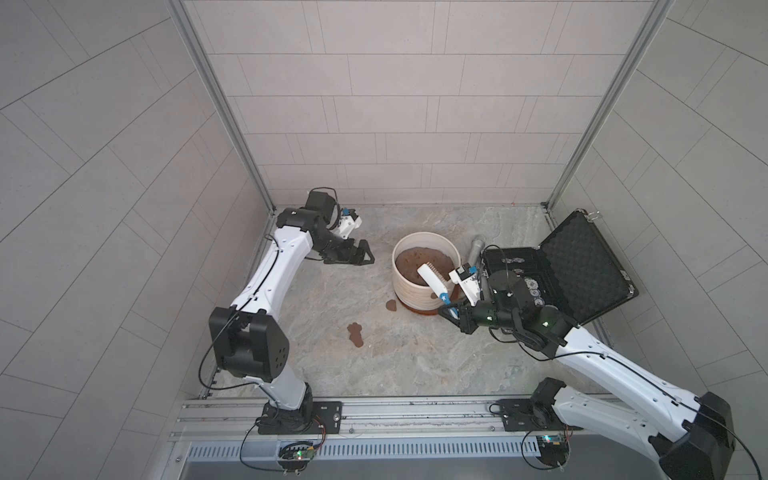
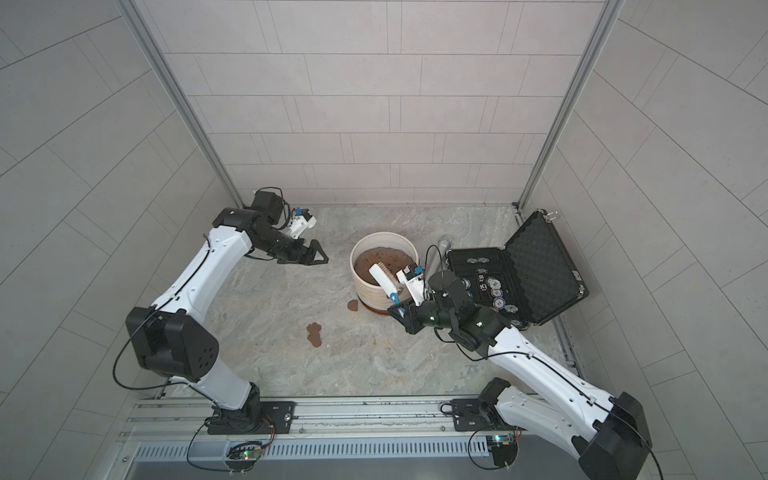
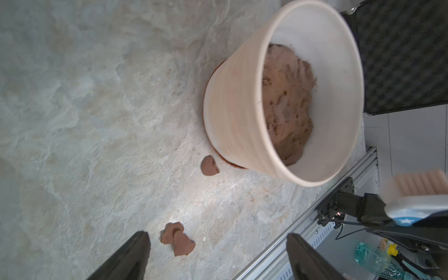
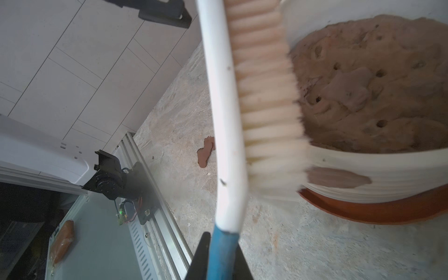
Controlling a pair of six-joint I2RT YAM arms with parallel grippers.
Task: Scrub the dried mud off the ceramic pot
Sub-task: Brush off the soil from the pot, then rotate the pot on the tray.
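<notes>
- The right hand (image 1: 454, 312) is clamped on the blue end of a brush (image 1: 432, 280), just beside the ceramic pot (image 1: 409, 291) at the pot's front.
- The brush's white handle slants up from that grip and crosses the pot's rim. Its cream bristles (image 4: 269, 97) face the pot's inside.
- In the right wrist view the lowest bristles are blurred where they overlap the pot's outer wall, at the end of a flat patch of dried mud (image 4: 337, 178) stuck to that wall.
- The pot stands upright on a reddish-brown saucer (image 4: 363, 211) near the middle of the worktop (image 1: 415, 365), and a lumpy brown soil mound (image 4: 375, 84) fills its bottom.
- Two more mud patches lie on the worktop: one (image 1: 391, 305) just beside the saucer, the other (image 1: 355, 334) farther out from the pot toward the front rail.
- An open black case (image 1: 582, 266) with a foam-lined lid sits beside the pot behind the right hand, with round chips (image 1: 532, 286) inside.
- A grey metal cylinder (image 1: 476, 247) lies between the pot and the case.
- The left hand (image 1: 365, 257) is well apart from the pot on the side away from the case. It holds nothing, its fingers (image 3: 131, 257) spread wide.
</notes>
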